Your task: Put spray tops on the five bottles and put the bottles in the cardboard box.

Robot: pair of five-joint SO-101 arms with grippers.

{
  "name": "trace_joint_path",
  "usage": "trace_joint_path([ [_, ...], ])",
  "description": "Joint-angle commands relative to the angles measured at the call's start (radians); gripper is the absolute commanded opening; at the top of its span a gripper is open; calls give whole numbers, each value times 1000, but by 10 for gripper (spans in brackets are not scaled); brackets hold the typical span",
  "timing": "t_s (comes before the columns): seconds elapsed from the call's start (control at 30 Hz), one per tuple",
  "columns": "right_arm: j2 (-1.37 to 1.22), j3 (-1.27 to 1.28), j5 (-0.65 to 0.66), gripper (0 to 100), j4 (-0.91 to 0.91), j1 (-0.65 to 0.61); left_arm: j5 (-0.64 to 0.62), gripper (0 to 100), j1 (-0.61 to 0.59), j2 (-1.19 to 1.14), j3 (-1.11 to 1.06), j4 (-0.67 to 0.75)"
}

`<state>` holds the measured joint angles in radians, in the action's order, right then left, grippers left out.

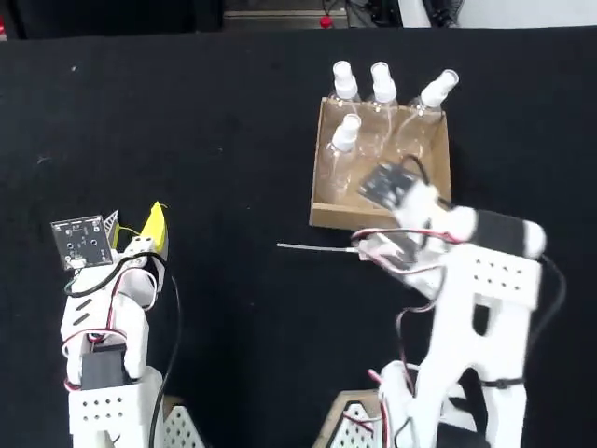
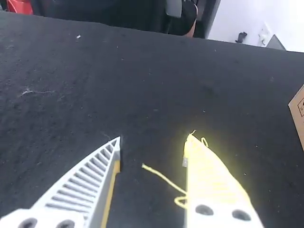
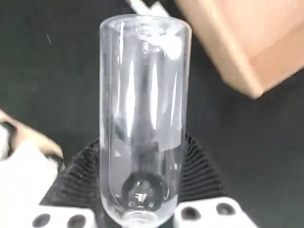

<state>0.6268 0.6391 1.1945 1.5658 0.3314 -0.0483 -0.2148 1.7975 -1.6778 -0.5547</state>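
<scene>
Table: black cloth-covered table.
Box: brown cardboard box, with four spray-topped clear bottles inside.
Right gripper: clamped on a clear plastic bottle, just beside the box.
Left gripper: half open, empty.

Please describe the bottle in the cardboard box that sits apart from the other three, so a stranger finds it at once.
On the black table, look at the cardboard box beyond the right arm. Three bottles with white spray tops line its far wall; the bottle you want sits alone in front of them, near the box's left wall.
</scene>
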Motion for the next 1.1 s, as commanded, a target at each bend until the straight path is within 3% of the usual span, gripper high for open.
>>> trace_joint_path([
  [0.0,38,31,259,15,-20,190,-9,209,-1,-2,-22,18],
  [0.13,38,107,463,15,-186,365,-11,209,-1,-2,-22,18],
  [0.33,36,248,583,14,-468,471,-12,209,-1,-2,-22,18],
  [0.57,-15,364,583,13,-701,491,-12,209,-1,-2,-22,18],
  [0.9,-329,251,519,21,-758,542,-12,209,5,-2,-22,18],
  [1.07,-427,119,364,207,-758,594,-8,209,51,-2,-22,17],
])
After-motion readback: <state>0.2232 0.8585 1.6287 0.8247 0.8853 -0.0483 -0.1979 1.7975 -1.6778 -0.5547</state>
